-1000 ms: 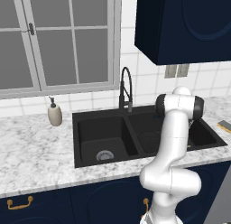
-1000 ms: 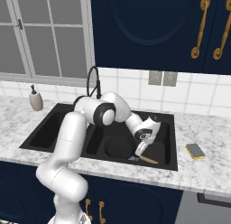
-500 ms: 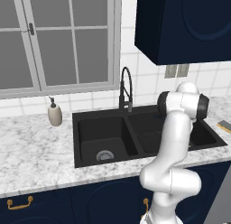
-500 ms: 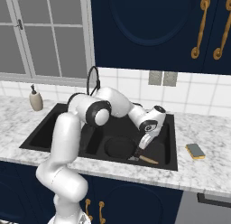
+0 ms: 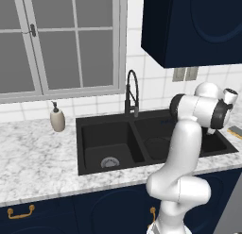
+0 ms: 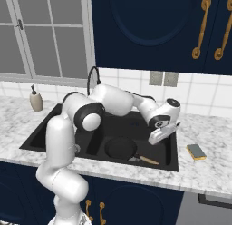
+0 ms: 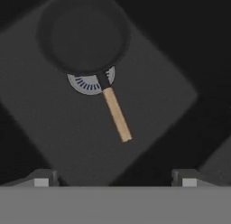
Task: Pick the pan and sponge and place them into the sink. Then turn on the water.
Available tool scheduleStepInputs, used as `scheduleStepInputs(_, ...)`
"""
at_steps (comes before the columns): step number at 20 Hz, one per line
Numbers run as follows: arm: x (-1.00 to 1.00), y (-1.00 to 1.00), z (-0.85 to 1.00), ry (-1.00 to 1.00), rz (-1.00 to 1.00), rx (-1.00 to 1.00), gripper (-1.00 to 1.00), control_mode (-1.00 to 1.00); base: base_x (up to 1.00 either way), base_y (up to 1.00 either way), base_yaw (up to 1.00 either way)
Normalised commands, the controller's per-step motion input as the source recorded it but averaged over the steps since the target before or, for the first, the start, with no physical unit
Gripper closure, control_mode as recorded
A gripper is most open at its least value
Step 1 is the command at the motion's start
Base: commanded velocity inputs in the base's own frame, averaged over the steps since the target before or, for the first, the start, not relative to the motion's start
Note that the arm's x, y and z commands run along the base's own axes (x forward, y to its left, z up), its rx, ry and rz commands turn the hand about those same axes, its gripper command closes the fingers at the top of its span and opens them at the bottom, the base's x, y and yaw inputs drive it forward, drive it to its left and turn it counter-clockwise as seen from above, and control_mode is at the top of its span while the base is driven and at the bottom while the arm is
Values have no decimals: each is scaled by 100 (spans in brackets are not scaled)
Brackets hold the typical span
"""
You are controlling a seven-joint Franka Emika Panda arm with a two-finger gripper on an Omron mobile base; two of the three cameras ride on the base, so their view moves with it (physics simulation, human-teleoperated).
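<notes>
Left base view: arm has swung its upper link up and right over the last second, wrist now high above the right basin of the sink (image 5: 90,148). No stream from the faucet (image 5: 132,92), so water is not on yet. Soap bottle (image 5: 57,119) sits on the bench (image 5: 33,157) well left of the sink, not in the way

Right base view: pincer (image 6: 158,136) has lifted clear of the pan (image 6: 121,148), which lies flat in the right basin, wooden handle pointing toward the front right corner. Reads as pan step done, arm retreating. Sponge (image 6: 196,151) on the bench right of the sink, apart from the rim, untouched; my guess is that's next. Path from wrist to sponge looks free

Hand view: pan (image 7: 83,33) below, partly covering the drain (image 7: 90,82), nothing between the fingertips (image 7: 41,178), which stand wide apart – pincer open and empty
</notes>
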Motion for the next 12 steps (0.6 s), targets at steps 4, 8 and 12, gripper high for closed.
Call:
scheduleStepInputs(4,-3,-79,48,4,-64,-5,-100,-100,0,0,0)
scheduleStepInputs(8,16,-79,36,16,-73,0,-100,-100,0,0,0)
scheduleStepInputs(12,0,-84,18,-5,-49,0,-100,-100,0,0,0)
